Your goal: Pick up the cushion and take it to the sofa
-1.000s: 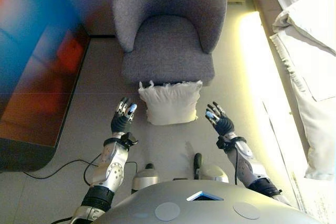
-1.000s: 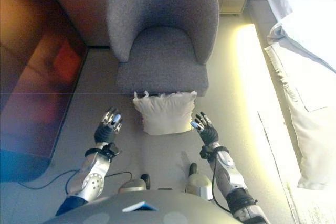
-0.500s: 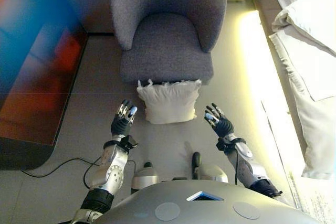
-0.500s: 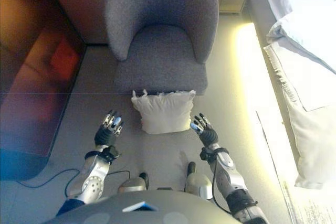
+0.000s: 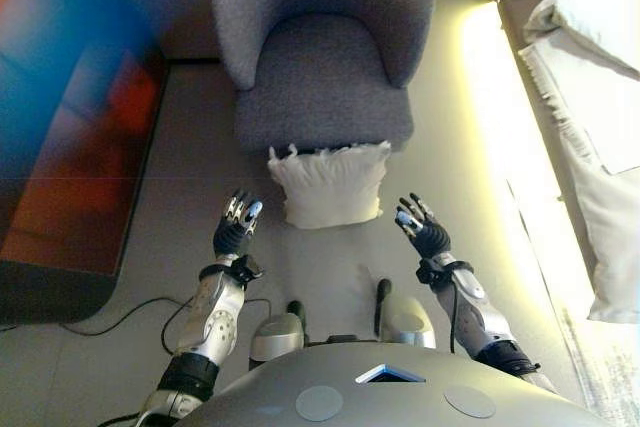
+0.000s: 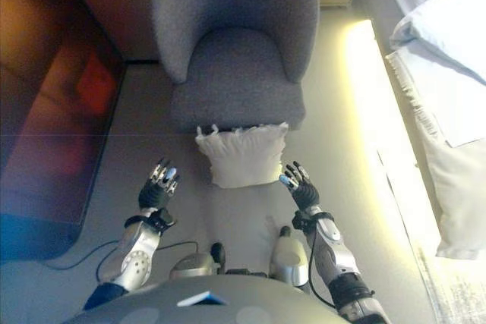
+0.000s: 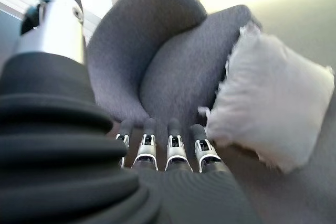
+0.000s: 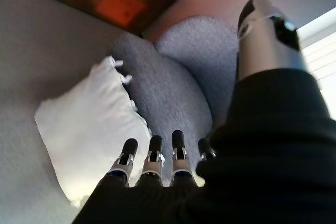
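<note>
A white fringed cushion (image 5: 330,185) stands on the grey floor, leaning against the front of a grey upholstered armchair (image 5: 323,57). It also shows in the left wrist view (image 7: 270,111) and the right wrist view (image 8: 92,129). My left hand (image 5: 236,227) is open, held above the floor to the cushion's left, apart from it. My right hand (image 5: 423,231) is open to the cushion's right, also apart from it. Both hands are empty, fingers pointing toward the chair.
A dark glossy panel (image 5: 70,147) lies along the left. A bed with white bedding (image 5: 590,97) runs along the right, with a lit strip of floor (image 5: 490,127) beside it. A black cable (image 5: 110,319) trails on the floor at lower left.
The whole picture has shifted slightly, so the camera has moved; the cushion and chair sit a little higher in view. Both hands stay open on either side of the cushion.
</note>
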You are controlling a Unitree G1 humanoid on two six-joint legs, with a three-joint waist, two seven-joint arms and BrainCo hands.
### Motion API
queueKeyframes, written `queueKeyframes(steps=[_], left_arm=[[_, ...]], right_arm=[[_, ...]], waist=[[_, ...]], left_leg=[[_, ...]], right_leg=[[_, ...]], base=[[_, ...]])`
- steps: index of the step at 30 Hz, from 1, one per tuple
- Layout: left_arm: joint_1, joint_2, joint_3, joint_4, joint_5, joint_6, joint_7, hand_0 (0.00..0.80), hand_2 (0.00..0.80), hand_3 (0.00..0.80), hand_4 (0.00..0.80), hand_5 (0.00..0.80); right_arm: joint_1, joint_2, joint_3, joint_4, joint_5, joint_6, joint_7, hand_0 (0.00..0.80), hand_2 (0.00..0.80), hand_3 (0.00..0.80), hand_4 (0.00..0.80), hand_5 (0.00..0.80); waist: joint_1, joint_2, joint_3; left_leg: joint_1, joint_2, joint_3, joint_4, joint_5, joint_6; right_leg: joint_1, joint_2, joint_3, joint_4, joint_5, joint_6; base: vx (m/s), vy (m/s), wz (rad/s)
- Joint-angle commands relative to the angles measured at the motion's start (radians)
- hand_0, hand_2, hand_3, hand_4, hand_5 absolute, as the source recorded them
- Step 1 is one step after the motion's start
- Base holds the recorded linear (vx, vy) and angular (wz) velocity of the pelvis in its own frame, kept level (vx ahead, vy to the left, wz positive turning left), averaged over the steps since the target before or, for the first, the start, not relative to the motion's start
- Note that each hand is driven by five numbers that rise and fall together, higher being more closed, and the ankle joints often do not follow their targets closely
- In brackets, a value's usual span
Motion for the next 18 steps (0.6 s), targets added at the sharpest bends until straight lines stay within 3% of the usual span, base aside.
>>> queueKeyframes(steps=[1,8,11,15,18], left_arm=[[0.001,0.068,0.036,-0.084,0.021,-0.019,-0.034,0.000,0.000,0.000,0.000,0.000],[0.022,0.074,0.039,-0.112,0.021,-0.023,-0.041,0.000,0.000,0.000,0.000,0.000],[0.048,0.070,0.048,-0.113,0.031,-0.024,-0.062,0.000,0.000,0.000,0.000,0.000],[0.071,0.063,0.045,-0.115,0.034,-0.010,-0.080,0.000,0.000,0.000,0.000,0.000],[0.084,0.056,0.036,-0.117,0.036,-0.012,-0.081,0.000,0.000,0.000,0.000,0.000]], right_arm=[[-0.002,0.024,-0.011,-0.090,0.022,-0.067,-0.010,0.000,0.000,0.000,0.000,0.000],[-0.059,0.018,-0.027,-0.072,0.072,-0.041,-0.017,0.000,0.000,0.000,0.000,0.000],[-0.067,0.029,-0.040,-0.053,0.070,-0.035,-0.014,0.000,0.000,0.000,0.000,0.000],[-0.031,0.026,-0.049,-0.062,0.070,-0.031,-0.001,0.000,0.000,0.000,0.000,0.000],[-0.011,0.015,-0.042,-0.066,0.065,-0.025,0.016,0.000,0.000,0.000,0.000,0.000]], waist=[[-0.014,-0.044,-0.010],[-0.036,-0.099,-0.010],[-0.038,-0.109,-0.020],[-0.064,-0.109,-0.057],[-0.080,-0.094,-0.084]], left_leg=[[-0.015,-0.053,-0.002,0.030,0.005,0.056],[0.070,-0.077,-0.009,0.033,-0.086,0.040],[0.116,-0.078,-0.005,0.021,-0.110,0.043],[0.180,-0.057,-0.027,0.000,-0.129,0.040],[0.199,-0.018,-0.030,0.033,-0.084,0.009]], right_leg=[[-0.006,-0.007,0.053,0.025,0.129,0.005],[-0.001,0.008,0.014,-0.349,0.154,0.045],[-0.004,0.014,-0.021,-0.403,0.194,0.056],[-0.008,0.046,-0.016,-0.441,0.207,0.051],[-0.005,0.074,-0.022,-0.439,0.190,0.025]], base=[[0.239,-0.051,0.37],[0.287,-0.111,0.16],[0.311,-0.095,0.30],[0.336,-0.128,0.18],[0.276,-0.151,0.01]])
